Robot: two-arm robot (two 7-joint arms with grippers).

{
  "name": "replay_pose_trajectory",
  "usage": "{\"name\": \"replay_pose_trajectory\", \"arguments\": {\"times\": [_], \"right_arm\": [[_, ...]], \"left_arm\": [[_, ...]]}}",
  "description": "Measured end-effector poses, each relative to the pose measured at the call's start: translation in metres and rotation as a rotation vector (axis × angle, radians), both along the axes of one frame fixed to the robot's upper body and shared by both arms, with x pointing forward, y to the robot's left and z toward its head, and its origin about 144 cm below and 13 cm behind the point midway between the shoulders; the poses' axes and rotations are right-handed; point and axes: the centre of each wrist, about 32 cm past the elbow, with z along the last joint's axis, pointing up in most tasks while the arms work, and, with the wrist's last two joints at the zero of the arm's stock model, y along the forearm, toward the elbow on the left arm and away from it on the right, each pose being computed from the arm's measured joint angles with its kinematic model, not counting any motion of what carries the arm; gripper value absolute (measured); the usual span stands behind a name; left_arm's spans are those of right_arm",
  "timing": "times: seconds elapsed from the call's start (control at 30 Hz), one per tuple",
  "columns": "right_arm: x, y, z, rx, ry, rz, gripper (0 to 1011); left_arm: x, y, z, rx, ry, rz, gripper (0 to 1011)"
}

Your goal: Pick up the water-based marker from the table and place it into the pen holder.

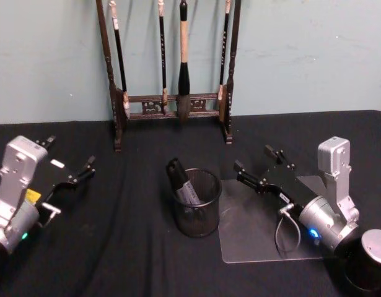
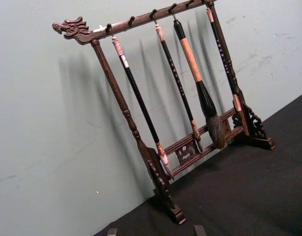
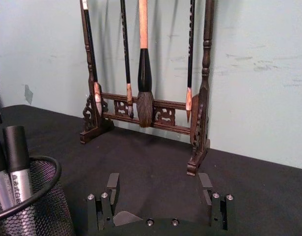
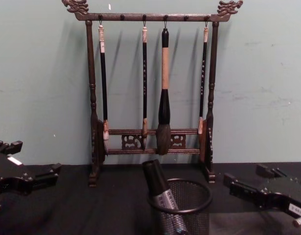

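Note:
The black wire-mesh pen holder stands mid-table. The water-based marker leans inside it, black cap up and out over the rim, grey labelled barrel below. In the right wrist view two black-capped grey barrels stand side by side in the cup. My right gripper hovers open and empty to the right of the holder, clear of it. At the table's left my left gripper is open with nothing between its fingers.
A tall dark wooden brush rack with several hanging calligraphy brushes stands at the back against the wall. A clear plastic sheet lies on the black cloth under the right arm.

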Motion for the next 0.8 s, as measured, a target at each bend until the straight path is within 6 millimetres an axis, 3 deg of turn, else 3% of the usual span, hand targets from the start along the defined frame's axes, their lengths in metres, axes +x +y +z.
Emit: {"name": "replay_pose_trajectory", "arguments": {"times": [0.8], "right_arm": [[-0.0005, 0.0003, 0.0001, -0.004, 0.006, -0.005, 1002]], "left_arm": [[0.0000, 0.0000, 0.0000, 0.000, 0.000, 0.000, 1009]]}}
